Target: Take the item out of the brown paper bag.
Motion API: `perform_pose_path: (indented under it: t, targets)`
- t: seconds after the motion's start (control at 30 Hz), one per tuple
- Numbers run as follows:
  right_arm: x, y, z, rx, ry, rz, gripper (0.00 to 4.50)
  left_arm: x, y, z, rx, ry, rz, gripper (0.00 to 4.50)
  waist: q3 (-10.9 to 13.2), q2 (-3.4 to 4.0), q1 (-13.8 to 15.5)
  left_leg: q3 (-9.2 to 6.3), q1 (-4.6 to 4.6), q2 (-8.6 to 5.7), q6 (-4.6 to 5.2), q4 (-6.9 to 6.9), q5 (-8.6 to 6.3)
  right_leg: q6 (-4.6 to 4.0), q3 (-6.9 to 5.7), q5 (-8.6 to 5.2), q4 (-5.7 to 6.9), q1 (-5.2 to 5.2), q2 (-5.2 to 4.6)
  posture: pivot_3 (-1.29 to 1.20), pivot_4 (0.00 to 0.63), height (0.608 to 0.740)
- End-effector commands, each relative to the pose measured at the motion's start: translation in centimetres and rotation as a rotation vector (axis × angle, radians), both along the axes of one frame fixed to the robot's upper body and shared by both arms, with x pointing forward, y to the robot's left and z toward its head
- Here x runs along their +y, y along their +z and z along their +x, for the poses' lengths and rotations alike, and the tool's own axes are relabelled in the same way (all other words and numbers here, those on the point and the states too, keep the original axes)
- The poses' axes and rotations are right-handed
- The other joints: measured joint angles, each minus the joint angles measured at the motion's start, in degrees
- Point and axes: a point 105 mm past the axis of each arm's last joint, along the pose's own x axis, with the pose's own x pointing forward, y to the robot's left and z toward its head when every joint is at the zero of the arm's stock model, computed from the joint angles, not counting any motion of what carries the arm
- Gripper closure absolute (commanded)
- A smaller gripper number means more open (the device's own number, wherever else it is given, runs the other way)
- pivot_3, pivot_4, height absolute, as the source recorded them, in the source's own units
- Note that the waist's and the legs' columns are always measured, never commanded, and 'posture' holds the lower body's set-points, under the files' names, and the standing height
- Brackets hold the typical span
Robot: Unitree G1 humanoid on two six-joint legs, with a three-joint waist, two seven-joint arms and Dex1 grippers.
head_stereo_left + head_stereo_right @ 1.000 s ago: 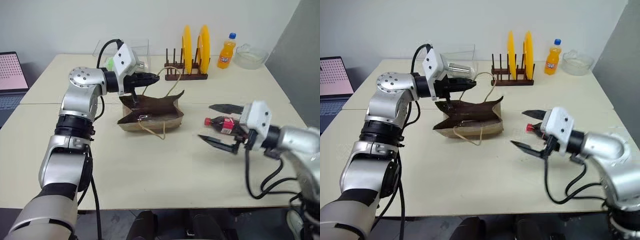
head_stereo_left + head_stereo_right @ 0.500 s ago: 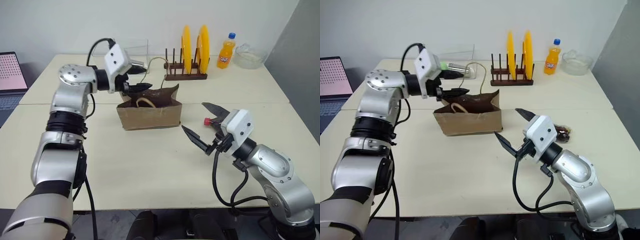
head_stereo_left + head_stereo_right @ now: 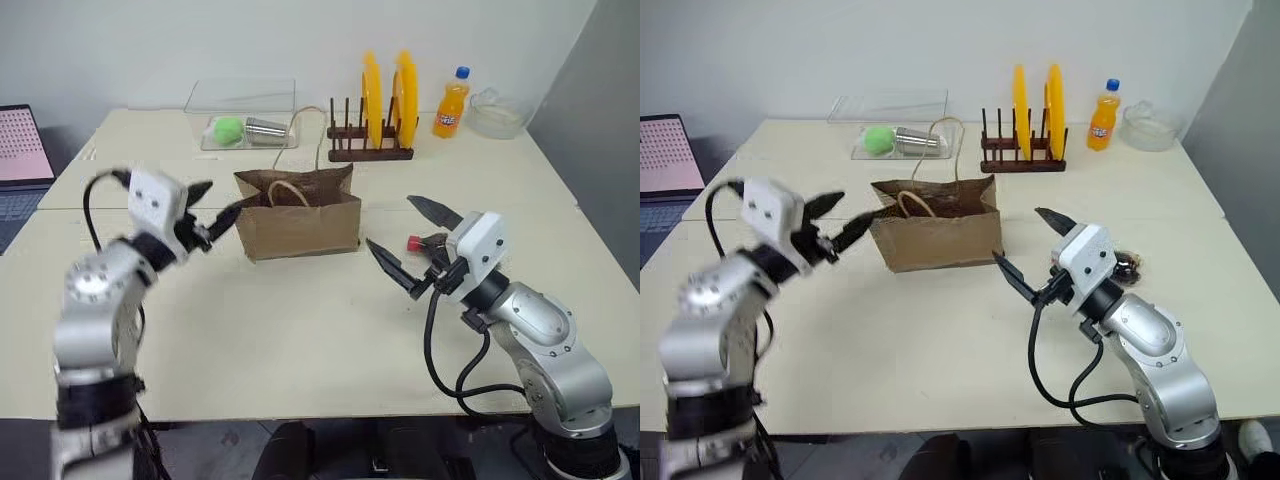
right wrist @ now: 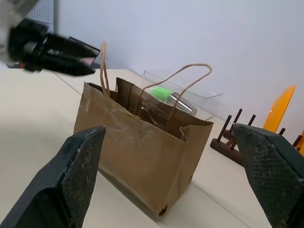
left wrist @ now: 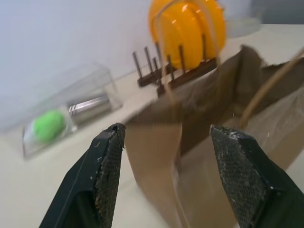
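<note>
The item [image 3: 428, 242], a small red-and-black object lying on the table outside the upright brown paper bag [image 3: 300, 214], sits just behind the wide-open right gripper [image 3: 405, 245], well apart from the open, empty left gripper [image 3: 213, 205].

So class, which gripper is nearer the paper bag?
Left. The left gripper is open with its fingertips just off the bag's left side. The right gripper hangs open a little further off its right side.
</note>
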Motion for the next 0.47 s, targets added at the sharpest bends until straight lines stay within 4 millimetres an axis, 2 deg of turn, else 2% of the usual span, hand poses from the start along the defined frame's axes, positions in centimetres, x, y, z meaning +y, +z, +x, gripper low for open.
perform_pose_path:
  t: [0.03,0.13,0.2,0.3,0.47]
  targets:
    - [-0.9,0.2,-0.2,-0.049,-0.056,0.049,0.0,0.5,0.1,-1.5,-0.055,0.159,-0.017,1.47,-0.04,-0.03,0.47,0.01,0.07,0.0,0.0,0.0,0.0,0.03,0.01,-0.02,0.01,0.05,0.0,0.0,0.15,0.74]
    - [-3.5,-2.2,0.2,-0.029,-0.204,0.099,0.0,0.6,-3.7,-2.7,0.003,0.291,-0.033,1.47,-0.19,-0.04,0.76,0.03,0.15,-0.01,0.0,-0.01,0.0,0.19,0.01,-0.11,0.0,0.12,0.0,0.0,0.15,0.74]
    - [-4.7,-3.8,0.2,-0.016,-0.274,0.113,0.0,0.4,-5.4,-3.3,0.023,0.33,-0.04,1.47,-0.33,-0.01,0.83,0.04,0.27,-0.01,0.01,-0.05,-0.02,0.2,0.02,-0.12,-0.1,0.3,0.0,0.0,0.15,0.74]
    - [-5.2,-4.8,0.2,-0.003,-0.311,0.133,0.0,-0.1,-6.0,-3.6,0.015,0.319,-0.035,1.47,-0.31,-0.03,0.84,0.05,0.32,-0.01,0.02,-0.05,-0.02,0.2,0.02,-0.12,-0.13,0.37,0.0,0.0,0.15,0.74]
    - [-5.2,-5.1,0.2,0.0,-0.318,0.134,0.0,-0.6,-5.0,-2.9,-0.04,0.271,-0.04,1.47,-0.33,0.0,0.8,0.04,0.52,0.01,0.02,-0.07,-0.02,0.2,0.0,-0.14,-0.06,0.52,0.04,0.0,0.15,0.74]
